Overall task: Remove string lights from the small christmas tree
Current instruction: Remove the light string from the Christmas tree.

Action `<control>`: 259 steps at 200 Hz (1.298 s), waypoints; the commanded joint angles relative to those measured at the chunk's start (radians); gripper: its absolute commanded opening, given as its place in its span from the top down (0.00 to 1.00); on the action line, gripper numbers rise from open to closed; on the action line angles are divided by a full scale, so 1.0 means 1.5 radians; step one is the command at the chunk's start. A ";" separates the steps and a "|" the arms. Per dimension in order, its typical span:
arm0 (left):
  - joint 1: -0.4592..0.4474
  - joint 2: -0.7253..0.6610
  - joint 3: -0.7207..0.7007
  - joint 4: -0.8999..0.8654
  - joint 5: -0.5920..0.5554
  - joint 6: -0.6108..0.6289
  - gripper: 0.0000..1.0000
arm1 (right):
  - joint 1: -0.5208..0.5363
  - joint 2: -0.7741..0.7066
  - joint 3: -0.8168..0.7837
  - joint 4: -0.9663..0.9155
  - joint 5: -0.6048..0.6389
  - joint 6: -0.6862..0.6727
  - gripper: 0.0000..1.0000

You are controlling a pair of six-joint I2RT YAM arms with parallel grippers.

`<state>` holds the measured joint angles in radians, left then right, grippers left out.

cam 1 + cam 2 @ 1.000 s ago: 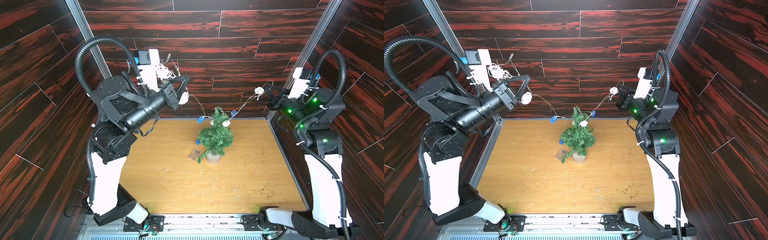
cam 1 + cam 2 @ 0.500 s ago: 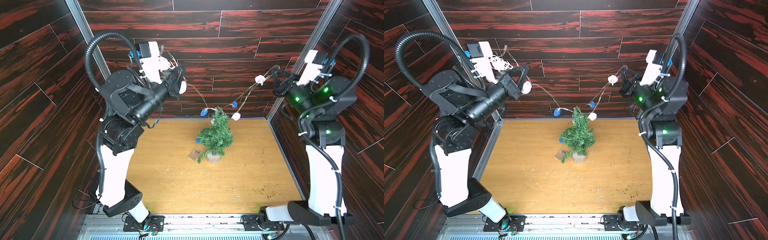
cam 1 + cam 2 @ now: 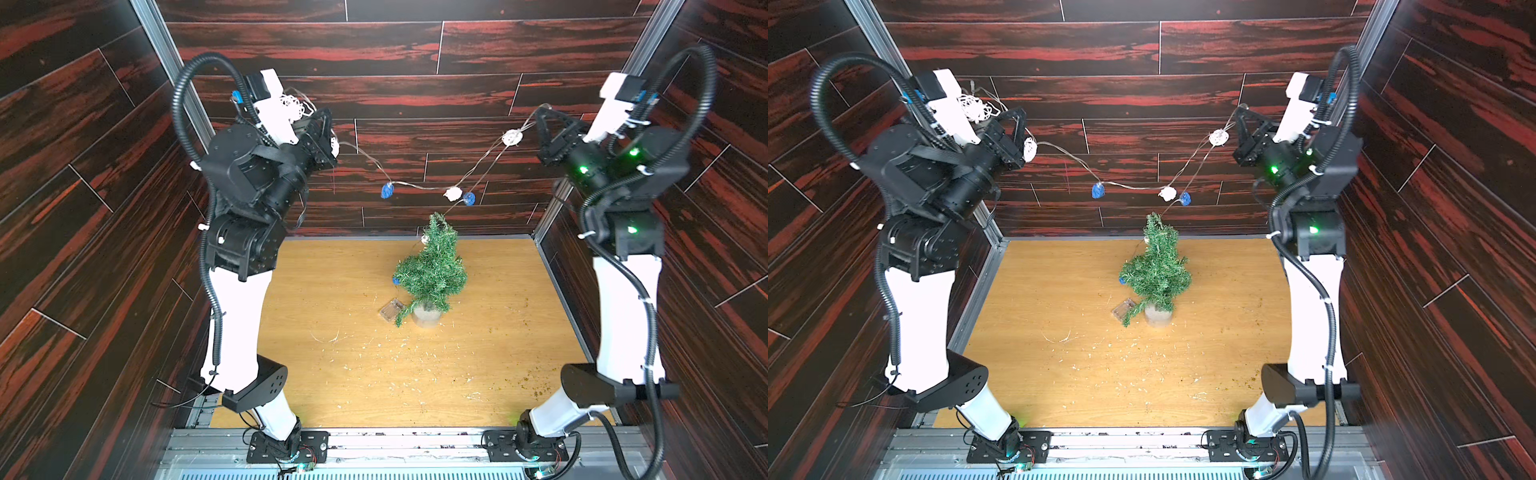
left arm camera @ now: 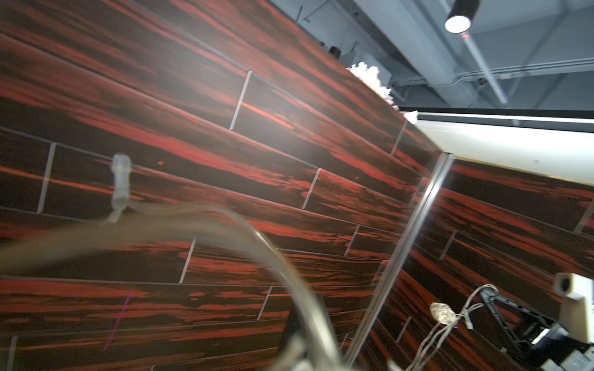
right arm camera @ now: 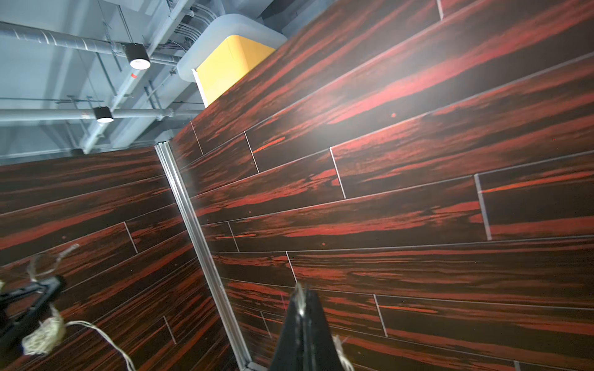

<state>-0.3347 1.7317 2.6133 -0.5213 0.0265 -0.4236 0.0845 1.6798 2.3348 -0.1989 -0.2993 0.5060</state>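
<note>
left gripper (image 3: pixel 328 126) & right gripper (image 3: pixel 541 118), jaws pinched on string lights (image 3: pixel 415 185), rose higher; 3 balls cleared small christmas tree (image 3: pixel 432 270), lower wire + battery box (image 3: pixel 392 309) remained.

The bench (image 3: pixel 332 270) has a pale, matt wood-grain top strewn with fine crumbs. The dark red-and-black plank-patterned walls (image 3: pixel 415 95) carry a soft sheen, and the silvery corner post (image 5: pixel 181 199) looks like brushed metal. The small green christmas tree (image 3: pixel 432 270) has bristly plastic needles above a matt grey-white round pot (image 3: pixel 426 316). The string lights (image 3: pixel 453 193) are thin pale wire with rough woven white and blue balls. The clear rectangular battery box (image 3: pixel 391 309) is glossy plastic. Smooth white arm shells (image 3: pixel 237 324) meet ribbed black hose (image 3: pixel 175 99).
</note>
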 commanded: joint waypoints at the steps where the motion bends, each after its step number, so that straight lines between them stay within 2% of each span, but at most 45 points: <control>1: 0.045 0.027 -0.023 0.015 -0.008 -0.028 1.00 | -0.002 0.057 0.001 0.084 -0.055 0.060 1.00; 40: 0.089 0.074 -0.043 0.003 0.017 -0.057 1.00 | 0.006 0.156 0.002 0.244 -0.105 0.195 1.00; 58: 0.098 0.070 -0.086 -0.001 0.021 -0.047 1.00 | 0.021 0.214 0.063 0.244 -0.122 0.227 1.00; 80: 0.100 0.042 -0.182 0.031 0.013 -0.017 1.00 | 0.059 0.282 0.156 0.196 -0.117 0.213 1.00; 110: 0.101 -0.028 -0.386 0.198 0.082 0.006 1.00 | 0.113 0.336 0.208 0.181 -0.113 0.189 1.00; 139: 0.099 -0.040 -0.513 0.358 0.191 -0.049 1.00 | 0.147 0.356 0.207 0.175 -0.117 0.166 1.00; 158: 0.095 -0.014 -0.531 0.417 0.259 -0.104 1.00 | 0.157 0.363 0.208 0.164 -0.128 0.162 1.00; 178: 0.081 0.002 -0.557 0.504 0.307 -0.143 0.89 | 0.167 0.364 0.203 0.155 -0.135 0.159 1.00; 201: 0.055 0.005 -0.589 0.574 0.324 -0.139 0.77 | 0.181 0.361 0.200 0.126 -0.122 0.126 1.00; 223: 0.038 0.010 -0.580 0.583 0.355 -0.141 0.73 | 0.191 0.360 0.189 0.116 -0.110 0.110 1.00; 259: 0.019 0.057 -0.542 0.561 0.380 -0.141 0.69 | 0.195 0.360 0.186 0.124 -0.105 0.132 1.00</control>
<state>-0.2970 1.7824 1.7493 0.2855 0.5426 -0.6292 0.3717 2.1887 2.6205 -0.0177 -0.4740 0.6983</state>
